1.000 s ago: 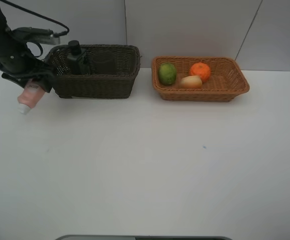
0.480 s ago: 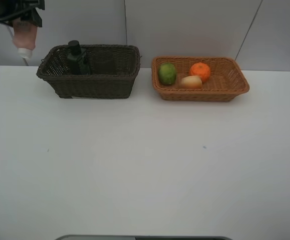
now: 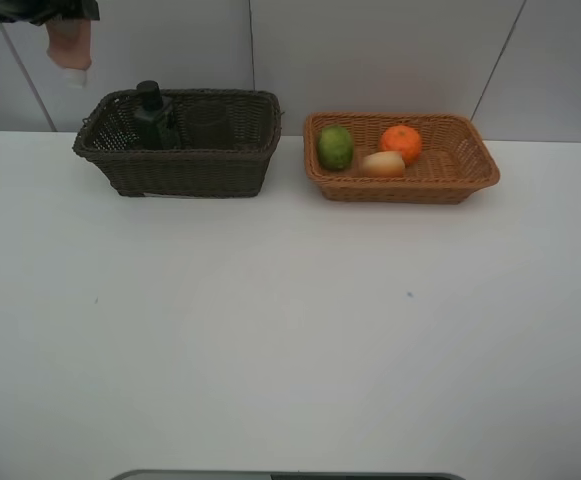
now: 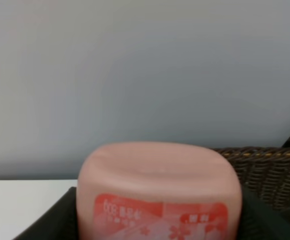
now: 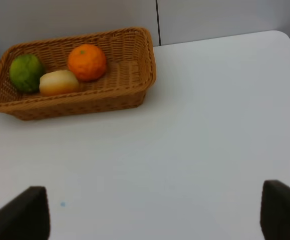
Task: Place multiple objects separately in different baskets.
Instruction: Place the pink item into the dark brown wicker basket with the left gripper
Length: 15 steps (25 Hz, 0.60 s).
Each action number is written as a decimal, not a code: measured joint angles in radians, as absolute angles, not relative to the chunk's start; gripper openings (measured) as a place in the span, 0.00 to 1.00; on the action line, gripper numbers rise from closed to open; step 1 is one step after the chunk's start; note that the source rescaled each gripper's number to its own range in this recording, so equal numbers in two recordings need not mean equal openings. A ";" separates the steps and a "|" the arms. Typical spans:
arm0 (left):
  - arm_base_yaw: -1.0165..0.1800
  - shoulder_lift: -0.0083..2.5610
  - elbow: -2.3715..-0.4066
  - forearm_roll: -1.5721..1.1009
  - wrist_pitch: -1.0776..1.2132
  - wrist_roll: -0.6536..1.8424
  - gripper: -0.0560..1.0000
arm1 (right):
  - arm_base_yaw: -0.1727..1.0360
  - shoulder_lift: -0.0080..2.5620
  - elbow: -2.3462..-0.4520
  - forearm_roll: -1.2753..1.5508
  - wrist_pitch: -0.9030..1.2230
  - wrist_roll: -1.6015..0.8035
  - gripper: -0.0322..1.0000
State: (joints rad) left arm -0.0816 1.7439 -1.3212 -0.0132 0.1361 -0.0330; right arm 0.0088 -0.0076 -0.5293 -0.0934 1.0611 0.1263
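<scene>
Since half a second ago our left gripper has drifted slightly right at the upper left edge, carrying the pink tube clamped between its jaws, cap hanging down, above and behind the left end of the dark brown basket. We see the pump bottle standing inside that basket. The tan basket on the counter holds the lime, peach and orange. Our right gripper is spread wide, holding nothing.
</scene>
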 joint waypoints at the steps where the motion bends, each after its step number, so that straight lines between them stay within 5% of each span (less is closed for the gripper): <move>1: -0.082 1.754 -1.321 -0.013 0.125 -0.033 0.72 | 0.009 -0.008 -0.529 -0.093 1.061 0.126 0.82; 15: -0.082 1.966 -1.319 -0.013 0.033 -0.033 0.72 | 0.009 -0.008 -0.529 -0.093 1.061 0.126 0.82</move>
State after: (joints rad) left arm -0.0816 1.9660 -1.3191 -0.0132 0.0332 -0.0335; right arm 0.0088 -0.0076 -0.5293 -0.0934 1.0611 0.1263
